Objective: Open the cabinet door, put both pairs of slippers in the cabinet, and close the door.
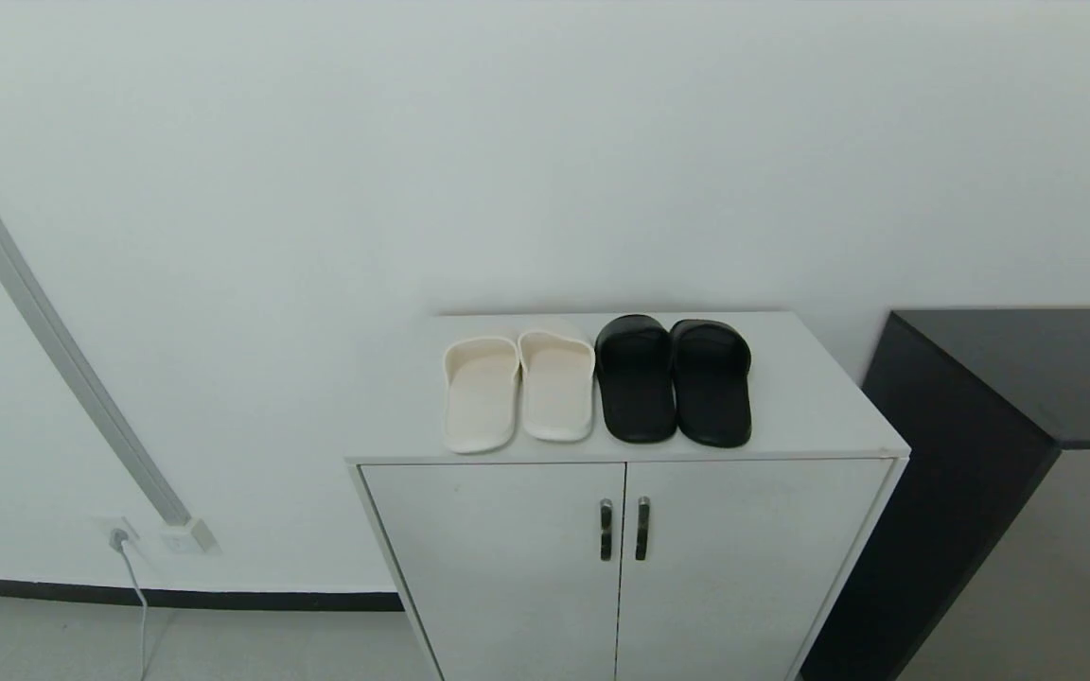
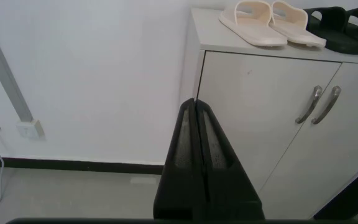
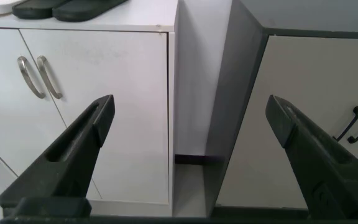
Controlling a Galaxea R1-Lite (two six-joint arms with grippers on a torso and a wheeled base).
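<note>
Presently, both pairs of slippers are set on top of the white cabinet [image 1: 819, 397], toes toward the wall. The cream pair [image 1: 518, 392] lies on the robot's left and the black pair [image 1: 675, 383] just beside it on the right. Both cabinet doors [image 1: 507, 567] are shut. The two metal handles [image 1: 606, 530] are mounted side by side at the centre seam, so each door is judged to open from the middle outward. No part of the task is judged done; opening a door is the step in hand.

The left tool [image 2: 195, 106] is held low, off the cabinet's left front corner, with its fingers pressed together and nothing between them. The right tool [image 3: 190, 104] is held with its fingers spread wide and empty, facing the narrow gap between the white cabinet and a dark cabinet [image 3: 241, 93]. The spread stance is judged suitable for taking a handle.

The full layout of the slippers on the top panel and a wall socket [image 1: 119, 537] are supplied by the head view. The finger state of each tool, the gap between the cabinets and the dark cabinet's own handles [image 3: 353, 124] are supplied by the wrist views.
</note>
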